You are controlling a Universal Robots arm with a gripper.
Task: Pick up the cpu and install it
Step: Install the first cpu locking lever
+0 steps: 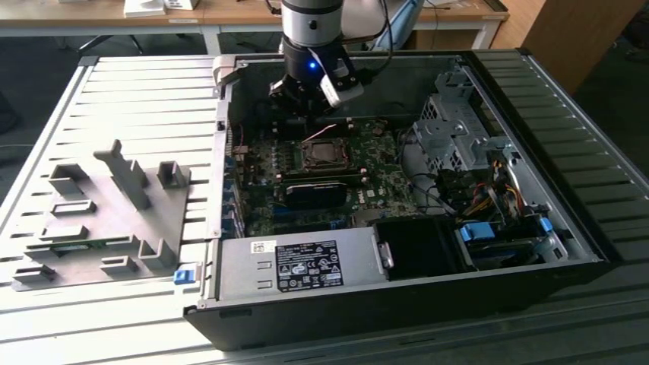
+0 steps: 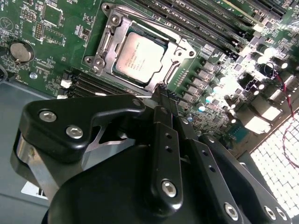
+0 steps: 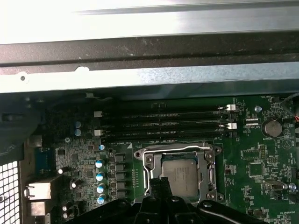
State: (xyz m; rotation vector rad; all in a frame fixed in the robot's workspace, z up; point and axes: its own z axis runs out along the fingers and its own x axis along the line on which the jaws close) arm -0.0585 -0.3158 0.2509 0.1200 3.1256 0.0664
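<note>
Looks like the setting-in part of the job. To do it well: go slow, keep level, press gently, and stay off the thin metal frame (image 2: 105, 44).

Reaching down from above into the big open computer case (image 1: 568, 228), over the green board (image 1: 266, 213): first the arm (image 1: 312, 30), then the claw (image 1: 302, 112) pointing down. Claw fingers (image 2: 164, 135) pinched close together, holding nothing. Just past the claw's tips, lying flat inside the frame: the cpu (image 2: 140, 58), with no finger touching it.
</note>
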